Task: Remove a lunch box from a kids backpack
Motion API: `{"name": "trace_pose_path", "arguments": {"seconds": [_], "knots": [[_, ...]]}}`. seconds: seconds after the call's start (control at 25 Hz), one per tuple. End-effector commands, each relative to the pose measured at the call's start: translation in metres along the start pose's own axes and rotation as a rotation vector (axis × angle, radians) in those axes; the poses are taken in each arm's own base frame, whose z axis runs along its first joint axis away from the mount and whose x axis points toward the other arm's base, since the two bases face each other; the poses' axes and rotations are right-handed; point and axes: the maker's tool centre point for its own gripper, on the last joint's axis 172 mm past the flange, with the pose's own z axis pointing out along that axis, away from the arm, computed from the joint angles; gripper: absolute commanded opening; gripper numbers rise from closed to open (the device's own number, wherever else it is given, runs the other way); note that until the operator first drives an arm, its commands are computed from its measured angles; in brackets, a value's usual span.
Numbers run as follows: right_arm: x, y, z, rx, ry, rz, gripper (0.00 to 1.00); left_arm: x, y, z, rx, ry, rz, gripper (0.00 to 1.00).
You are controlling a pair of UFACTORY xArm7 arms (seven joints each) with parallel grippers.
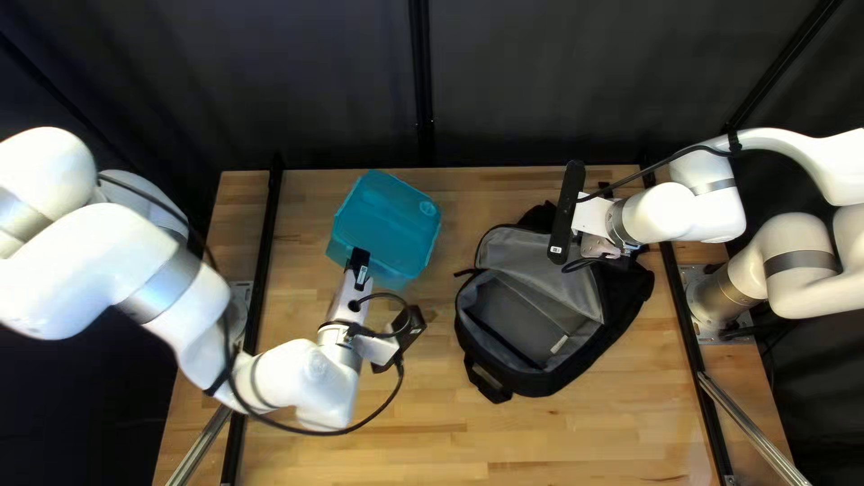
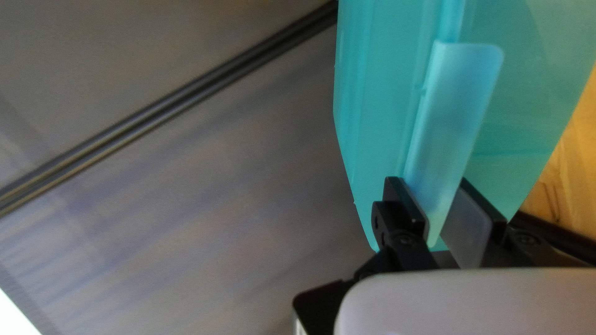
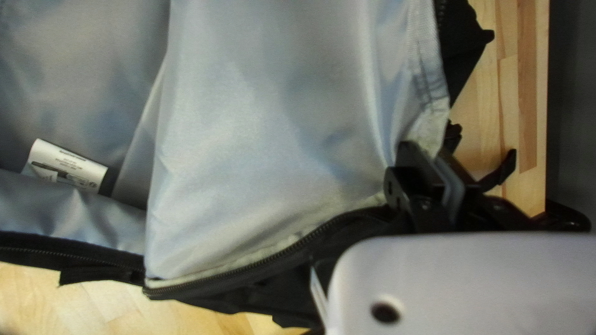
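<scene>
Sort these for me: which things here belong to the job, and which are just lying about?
Part of the job:
- blue-green lunch box
- open backpack
- left gripper, on the lunch box
- right gripper, at the backpack's edge

Just there:
- dark curtain
- silver rod on the right

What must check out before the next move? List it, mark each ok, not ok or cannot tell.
1. Lunch box out of the backpack: ok, it is beside it, at the left of the top left view.
2. Left gripper at the box's flap: ok.
3. Left gripper's hold on the flap secure: cannot tell.
4. Box's underside resting on the table: cannot tell; confirm before any release.
5. Backpack free of the right gripper: not ok, its fingers are shut on the edge of the opening.
</scene>
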Motion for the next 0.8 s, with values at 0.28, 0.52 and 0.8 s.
{"name": "trace_pose_path", "arguments": {"seconds": [0.28,0.52,0.8], "knots": [[0.000,0.000,0.000,0.000,0.000,0.000,0.00,0.022,0.045,0.035,-0.058,-0.011,-0.187,0.00],[0.000,0.000,0.000,0.000,0.000,0.000,0.00,0.015,0.050,0.034,-0.066,-0.029,-0.232,0.00],[0.000,0.000,0.000,0.000,0.000,0.000,0.00,0.021,0.064,0.028,-0.082,-0.044,-0.231,0.00]]}}
